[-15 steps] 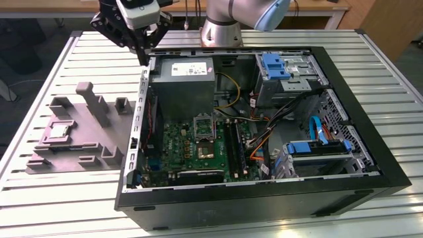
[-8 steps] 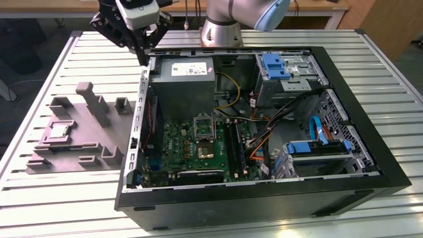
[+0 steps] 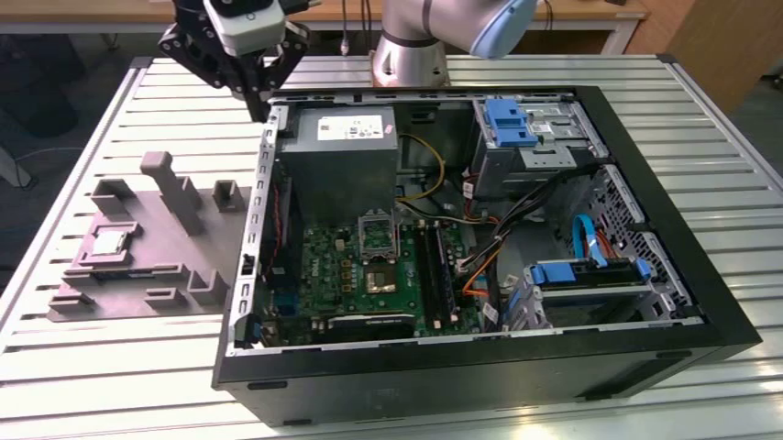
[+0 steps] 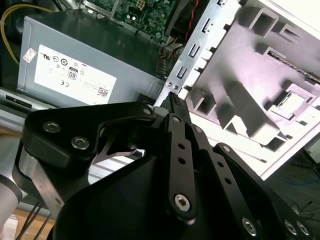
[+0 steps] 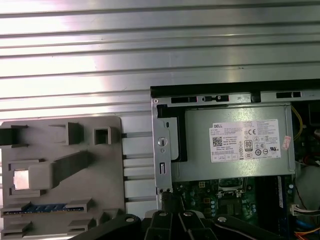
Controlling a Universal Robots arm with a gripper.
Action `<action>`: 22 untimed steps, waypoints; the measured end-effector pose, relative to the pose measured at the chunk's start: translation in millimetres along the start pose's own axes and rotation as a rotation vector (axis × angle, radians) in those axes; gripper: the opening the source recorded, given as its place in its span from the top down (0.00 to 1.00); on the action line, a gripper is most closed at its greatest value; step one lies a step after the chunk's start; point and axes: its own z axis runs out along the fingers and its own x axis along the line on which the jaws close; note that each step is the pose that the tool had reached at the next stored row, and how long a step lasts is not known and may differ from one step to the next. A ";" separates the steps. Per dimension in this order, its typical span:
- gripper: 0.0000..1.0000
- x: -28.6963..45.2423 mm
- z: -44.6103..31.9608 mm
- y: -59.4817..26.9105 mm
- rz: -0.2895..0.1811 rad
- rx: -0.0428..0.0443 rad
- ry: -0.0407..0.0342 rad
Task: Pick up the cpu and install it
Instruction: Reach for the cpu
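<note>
Silver cpu [image 3: 108,243] sits in the grey tray [image 3: 165,270]; the gripper [image 3: 257,113] hangs by the computer case [image 3: 490,371]. Its fingers [image 4: 176,145] seem pressed together, empty.

The exterior view looks down steeply from in front of the open computer case [image 3: 490,357], far enough back to take in most of the slatted table [image 3: 123,367], with the robot arm [image 3: 416,46] at the far edge. The first wrist view faces straight down from well above the case's corner. The second wrist view sits closer and looks obliquely along the gripper [image 4: 173,96], apparently rolled to one side. All three share the grey power supply [image 3: 348,160] and the grey parts holder [image 3: 159,252].
</note>
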 end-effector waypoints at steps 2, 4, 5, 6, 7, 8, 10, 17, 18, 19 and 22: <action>0.89 2.4 0.0 -0.2 0.000 0.0001 0.0000; 0.89 3.8 0.2 -0.3 0.000 0.0000 0.0000; 0.89 4.3 0.2 -0.3 0.000 0.0000 0.0000; 0.89 4.9 0.2 -0.4 0.000 0.0001 0.0001; 0.89 5.6 0.3 -0.4 0.000 0.0000 0.0000; 0.89 6.2 0.4 -0.5 0.000 0.0000 0.0000; 0.89 7.2 0.5 -0.6 0.000 0.0001 0.0001; 0.89 11.0 0.8 -0.9 0.000 0.0001 0.0001; 0.89 11.4 0.9 -0.9 0.000 0.0001 0.0001; 0.89 12.0 0.9 -1.0 0.000 0.0001 0.0001; 0.89 13.7 1.1 -1.1 0.000 0.0000 0.0001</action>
